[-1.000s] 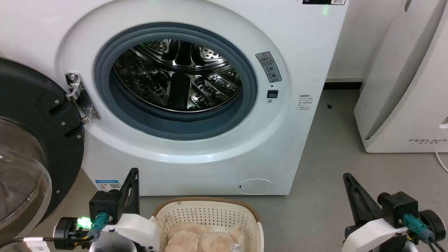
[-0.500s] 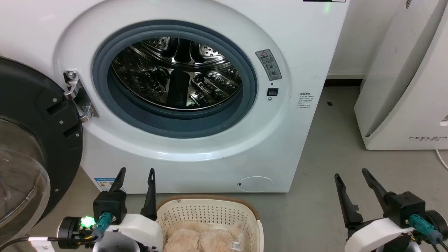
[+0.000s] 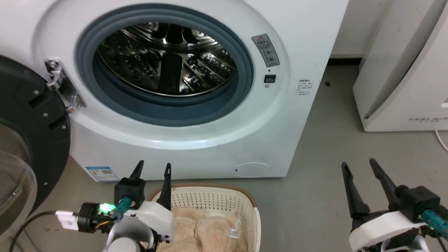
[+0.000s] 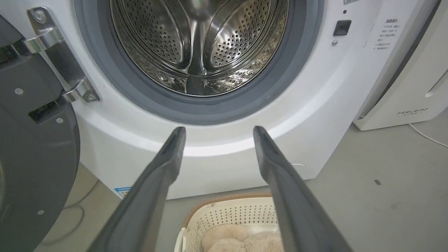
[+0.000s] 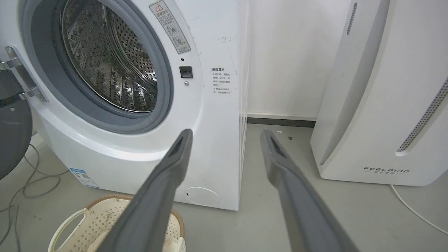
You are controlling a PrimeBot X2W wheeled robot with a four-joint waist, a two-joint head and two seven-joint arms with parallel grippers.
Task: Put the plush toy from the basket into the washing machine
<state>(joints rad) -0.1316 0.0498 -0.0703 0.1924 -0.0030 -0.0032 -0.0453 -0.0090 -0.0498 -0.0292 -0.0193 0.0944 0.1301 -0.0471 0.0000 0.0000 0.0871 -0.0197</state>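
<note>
Left gripper [image 3: 154, 164] and right gripper [image 3: 358, 162] are hanging open, so I'm thinking: sink the left deep into the toy [image 3: 206, 229], dodging the basket [image 3: 210, 203] rim.

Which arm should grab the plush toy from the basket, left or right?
Left, probably. The left gripper is open above the rim of the basket, nearer the plush toy. The right gripper is open too, but stands apart over bare floor.

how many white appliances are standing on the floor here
2: the washing machine at the centre, and a slanted white appliance to its right. Others may stand out of view.
</note>
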